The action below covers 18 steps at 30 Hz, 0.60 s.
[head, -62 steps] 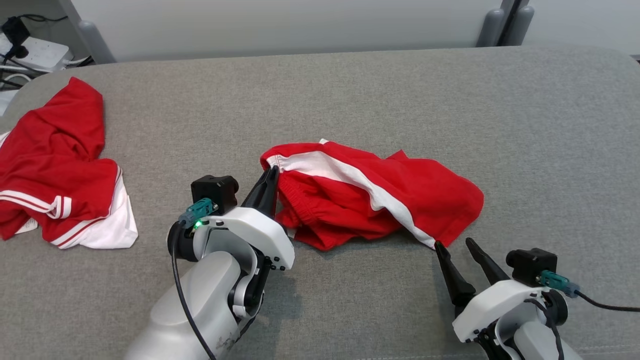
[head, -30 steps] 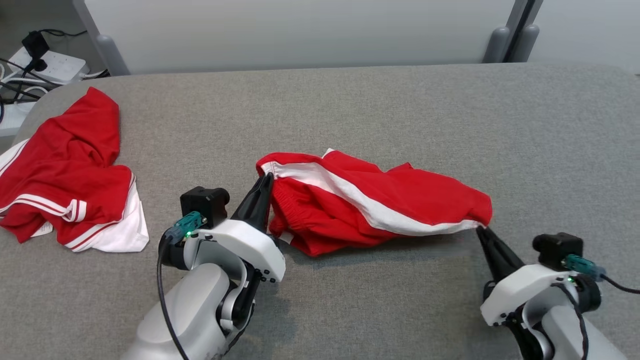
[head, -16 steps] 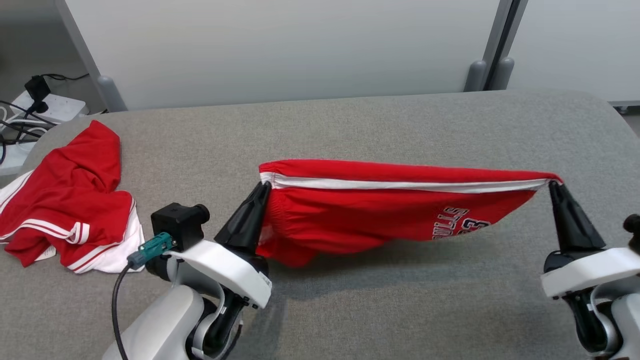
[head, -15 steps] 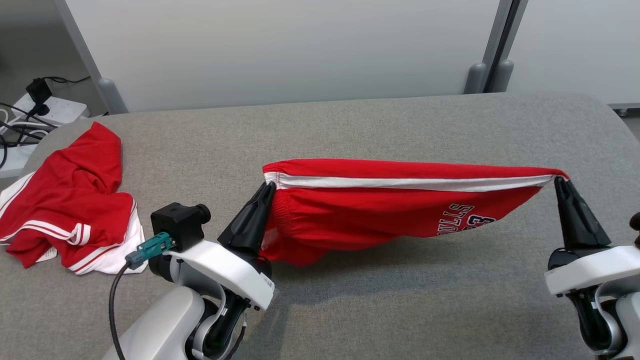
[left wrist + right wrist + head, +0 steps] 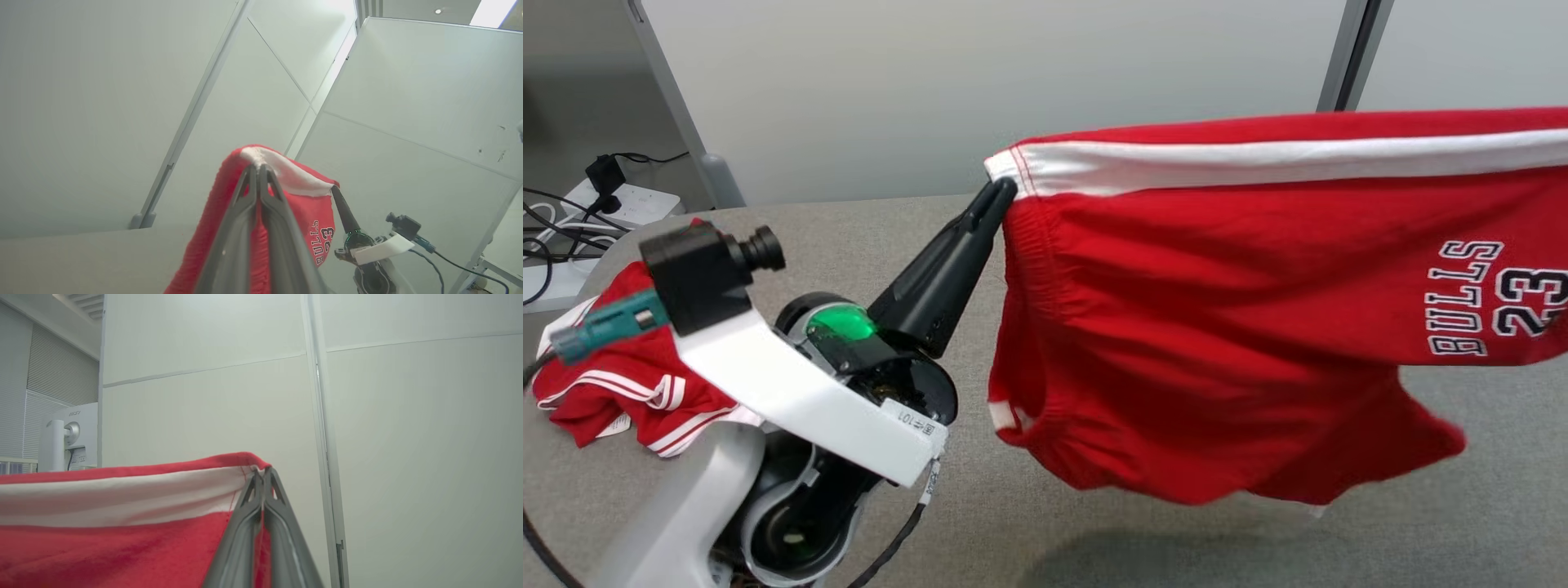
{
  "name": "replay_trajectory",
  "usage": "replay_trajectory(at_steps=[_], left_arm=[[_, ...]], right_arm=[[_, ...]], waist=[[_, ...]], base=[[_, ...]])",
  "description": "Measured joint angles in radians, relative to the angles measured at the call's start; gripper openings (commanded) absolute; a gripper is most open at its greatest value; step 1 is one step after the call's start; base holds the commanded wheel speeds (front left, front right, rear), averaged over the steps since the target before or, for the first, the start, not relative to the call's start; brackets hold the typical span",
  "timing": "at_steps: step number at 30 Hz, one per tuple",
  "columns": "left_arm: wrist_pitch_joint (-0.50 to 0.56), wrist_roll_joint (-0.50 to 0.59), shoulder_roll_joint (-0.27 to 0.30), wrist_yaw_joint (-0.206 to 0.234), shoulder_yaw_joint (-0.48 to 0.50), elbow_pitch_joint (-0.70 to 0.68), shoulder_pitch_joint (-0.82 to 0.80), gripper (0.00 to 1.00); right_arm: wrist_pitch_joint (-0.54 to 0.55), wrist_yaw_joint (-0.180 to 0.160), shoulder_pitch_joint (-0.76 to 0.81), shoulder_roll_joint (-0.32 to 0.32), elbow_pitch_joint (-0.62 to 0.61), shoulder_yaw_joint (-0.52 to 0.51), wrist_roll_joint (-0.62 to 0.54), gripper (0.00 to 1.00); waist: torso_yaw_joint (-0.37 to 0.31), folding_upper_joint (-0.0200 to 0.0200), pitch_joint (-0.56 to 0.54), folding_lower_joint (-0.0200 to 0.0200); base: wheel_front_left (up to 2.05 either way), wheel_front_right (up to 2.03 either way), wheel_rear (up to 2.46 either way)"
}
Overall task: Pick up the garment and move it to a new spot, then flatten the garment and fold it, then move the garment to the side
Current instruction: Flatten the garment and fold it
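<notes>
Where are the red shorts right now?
Head view: red shorts hang above the grey table, centre-right, white-striped edge pinched by the left pincer and right pincer.

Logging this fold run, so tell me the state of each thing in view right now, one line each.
Red shorts with white stripe and BULLS 23 print: lifted off the grey padded table, top edge stretched between both hands, rest hanging loose.
Left hand: shut on the shorts' top corner at the waistband end.
Right hand: shut on the opposite top corner.
Red and white garment: crumpled on the table's left end.
</notes>
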Motion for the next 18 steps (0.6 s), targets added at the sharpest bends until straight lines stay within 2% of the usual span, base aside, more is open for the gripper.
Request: replay_trajectory(at_steps=[3,5,9,10,13,15,18], left_arm=[[0.057,-0.046,0.004,0.047,0.021,-0.05,-0.054,0.0],[0.088,-0.047,0.015,0.067,0.024,-0.042,-0.09,0.0],[0.148,-0.055,0.014,0.075,0.001,0.124,-0.149,0.0],[0.148,-0.055,0.014,0.075,0.001,0.124,-0.149,0.0],[0.161,-0.03,-0.006,0.005,-0.029,0.327,-0.253,0.0],[0.132,0.04,-0.028,-0.059,-0.055,0.495,-0.363,0.0],[0.023,0.147,-0.082,-0.154,-0.069,0.748,-0.533,0.0]], right_arm=[[0.075,0.0,-0.003,-0.002,-0.079,-0.039,-0.004,0.0],[0.126,0.0,-0.011,-0.004,-0.078,-0.039,-0.004,0.0],[0.214,0.0,-0.127,-0.023,0.052,0.058,-0.005,0.0],[0.214,0.0,-0.127,-0.023,0.052,0.058,-0.005,0.0],[0.251,0.0,-0.318,-0.04,0.236,0.191,-0.019,0.0],[0.247,0.0,-0.484,-0.028,0.384,0.286,-0.02,0.0],[0.148,0.0,-0.734,0.01,0.605,0.379,-0.059,0.0]], waist=[[-0.01,0.0001,0.003,0.0],[-0.017,0.0,0.011,0.0],[-0.028,0.0,0.044,0.0],[-0.028,0.0,0.044,0.0],[-0.033,0.0,0.08,0.0],[-0.039,0.0,0.105,0.0],[-0.052,0.0,0.122,0.0]], base=[[0.0,0.0,0.0],[0.0,0.0,0.0],[0.0,0.0,0.0],[0.0,0.0,0.0],[0.0,0.0,0.0],[0.0,0.0,0.0],[0.0,0.0,0.0]])
